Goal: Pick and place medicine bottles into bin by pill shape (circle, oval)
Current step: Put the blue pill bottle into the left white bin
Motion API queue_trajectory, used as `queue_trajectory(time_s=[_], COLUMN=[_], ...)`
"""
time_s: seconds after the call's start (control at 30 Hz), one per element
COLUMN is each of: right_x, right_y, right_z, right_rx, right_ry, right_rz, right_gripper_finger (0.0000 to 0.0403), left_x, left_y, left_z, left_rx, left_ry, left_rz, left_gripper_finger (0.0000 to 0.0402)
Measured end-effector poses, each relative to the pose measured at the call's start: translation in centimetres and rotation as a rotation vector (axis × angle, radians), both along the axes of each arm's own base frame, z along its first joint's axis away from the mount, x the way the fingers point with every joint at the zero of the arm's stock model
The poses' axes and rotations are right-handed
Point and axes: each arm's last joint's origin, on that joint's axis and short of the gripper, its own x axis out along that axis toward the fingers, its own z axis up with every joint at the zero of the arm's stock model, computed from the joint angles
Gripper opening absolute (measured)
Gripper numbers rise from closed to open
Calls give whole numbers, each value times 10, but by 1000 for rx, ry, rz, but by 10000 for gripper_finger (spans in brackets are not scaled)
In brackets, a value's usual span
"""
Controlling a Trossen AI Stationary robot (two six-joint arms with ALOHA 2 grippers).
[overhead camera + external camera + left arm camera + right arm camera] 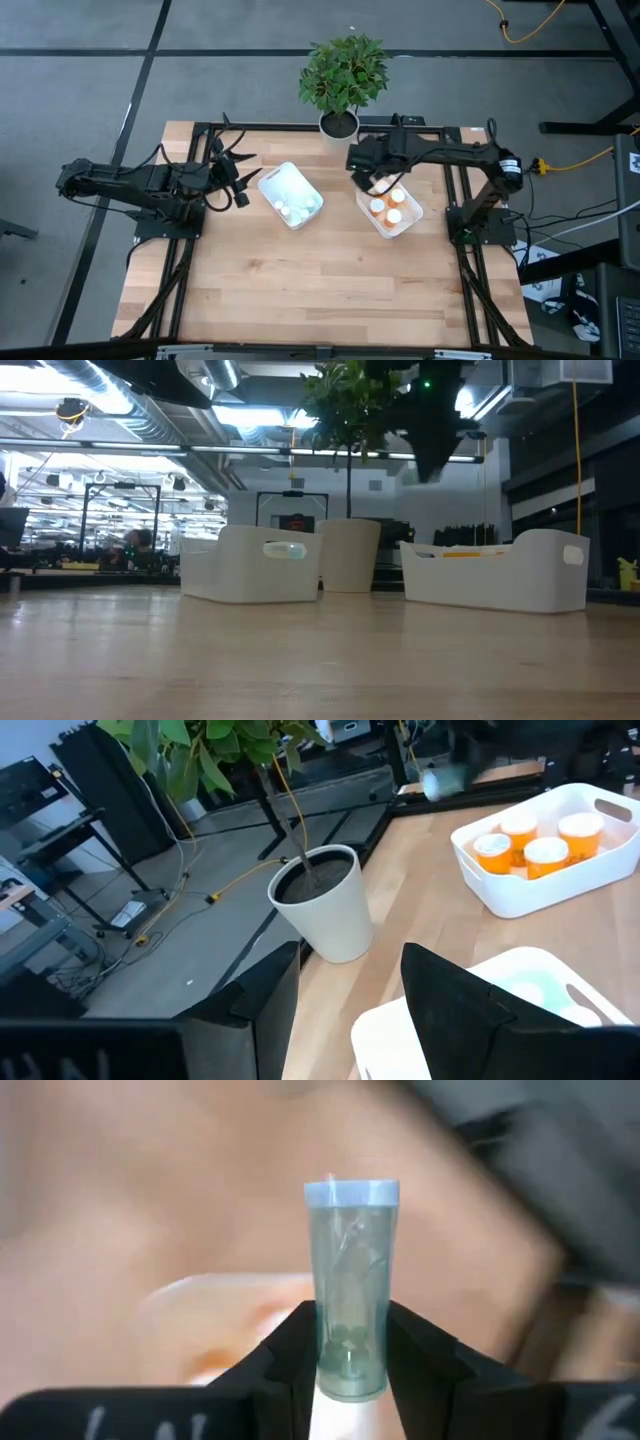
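Right gripper (347, 1342), jaws clenched on a pale teal bottle (350, 1280), carries it above the orange-bottle bin (404, 226) for sorting; left gripper (350, 1005) waits, jaws released.

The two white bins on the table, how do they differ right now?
The left bin holds pale, white-capped bottles; the right bin holds orange bottles. The right hand, shut on a pale teal bottle, hovers at the right bin's edge; the open left hand waits beside the left bin. Both bins are white with cut-out handles.
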Motion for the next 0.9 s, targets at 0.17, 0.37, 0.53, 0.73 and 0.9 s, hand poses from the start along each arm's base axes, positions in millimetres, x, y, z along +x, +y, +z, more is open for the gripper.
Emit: queue_trajectory(time_s=[0.17,0.37,0.53,0.73,0.9], right_x=[31,73,76,74,81], right_y=[23,47,47,42,37], right_z=[-18,-34,-46,-63,-74], right_rx=[203,111,-170,-403,-409], right_ry=[-354,-909,-1151,-1228,-1226], right_rz=[344,861,963,838,818], right_gripper_finger=[104,104,104,108,109], left_x=[0,0,1,7,19], left_y=[0,0,0,-1,-2], left_z=[0,0,1,-2,-5], left_rx=[-1,-13,-37,-57,-56], left_ry=[0,-8,-42,-38,-28], left_rz=[-4,-1,5,7,-15], left_gripper_finger=[171,171,171,171,171])
